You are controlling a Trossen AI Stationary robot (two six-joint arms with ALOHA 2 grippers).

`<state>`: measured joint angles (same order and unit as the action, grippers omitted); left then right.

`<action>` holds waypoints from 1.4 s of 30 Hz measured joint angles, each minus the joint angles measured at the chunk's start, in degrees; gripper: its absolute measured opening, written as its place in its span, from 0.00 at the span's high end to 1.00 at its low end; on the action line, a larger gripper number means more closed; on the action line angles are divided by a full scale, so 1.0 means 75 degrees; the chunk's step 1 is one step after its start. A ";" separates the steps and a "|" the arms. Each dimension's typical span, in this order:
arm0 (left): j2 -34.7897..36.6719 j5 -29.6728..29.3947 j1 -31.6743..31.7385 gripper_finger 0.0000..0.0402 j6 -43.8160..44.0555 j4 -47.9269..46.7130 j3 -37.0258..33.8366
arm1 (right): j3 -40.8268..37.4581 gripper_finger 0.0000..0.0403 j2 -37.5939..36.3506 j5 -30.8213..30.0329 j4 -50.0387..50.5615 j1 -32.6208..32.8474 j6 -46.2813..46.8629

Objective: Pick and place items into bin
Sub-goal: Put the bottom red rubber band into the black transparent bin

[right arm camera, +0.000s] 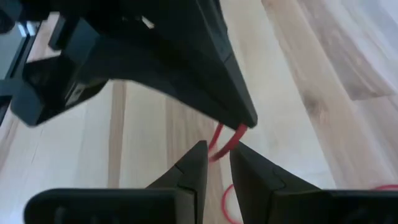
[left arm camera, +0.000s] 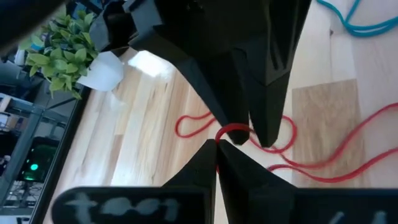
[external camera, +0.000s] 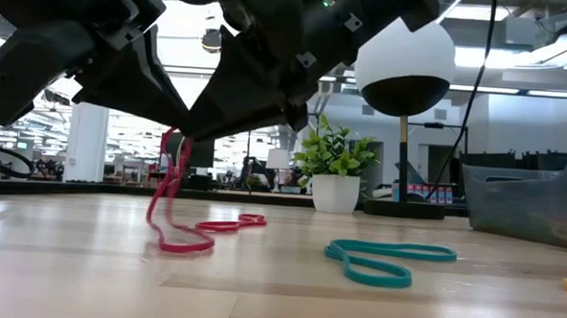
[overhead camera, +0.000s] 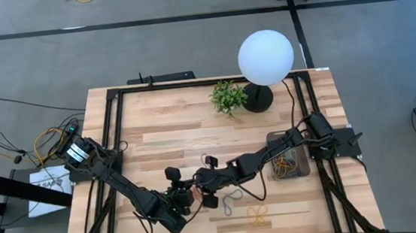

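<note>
Left tool pinches the red band shut; right tool, part open, faces it — a handover; next, carry it to the bin.

- Two dark arms worked over one wooden table: one left gripper and one right gripper, so two grippers in all.
- One red band showed in the low view, hanging in a long loop.
- One teal band lay flat on the wood.
- One yellow band lay near the table's front edge.
- The teal band lay just beside the grippers.
- One dark bin held several bands; too tangled to count.
- One small plant stood there.
- One globe lamp stood there.
</note>
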<state>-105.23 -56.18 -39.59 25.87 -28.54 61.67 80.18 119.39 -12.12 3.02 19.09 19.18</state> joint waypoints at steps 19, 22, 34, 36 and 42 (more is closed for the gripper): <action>0.0003 0.0337 -0.0003 1.00 -0.0263 0.0347 0.0000 | 0.0000 0.98 0.0009 0.0005 0.0321 -0.0058 -0.0020; 0.0003 0.0581 0.0000 1.00 -0.0271 0.0315 0.0000 | 0.0000 0.98 0.0009 0.0005 0.0565 -0.0058 -0.0017; 0.0003 0.0655 0.0023 0.83 -0.0057 0.0332 0.0000 | 0.0000 0.99 0.0015 0.0005 0.0888 -0.0061 -0.0013; 0.0003 0.0657 0.0038 0.78 0.0065 0.0330 0.0000 | 0.0000 0.99 0.0015 -0.0029 0.1191 -0.0061 0.0060; 0.0003 0.1212 0.0068 0.70 0.0117 0.0329 0.0000 | 0.0001 1.00 -0.0145 -0.1374 0.3399 -0.0061 0.1227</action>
<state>-105.21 -47.09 -39.09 26.74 -26.06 61.67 80.19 118.31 -22.42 28.51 18.64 28.38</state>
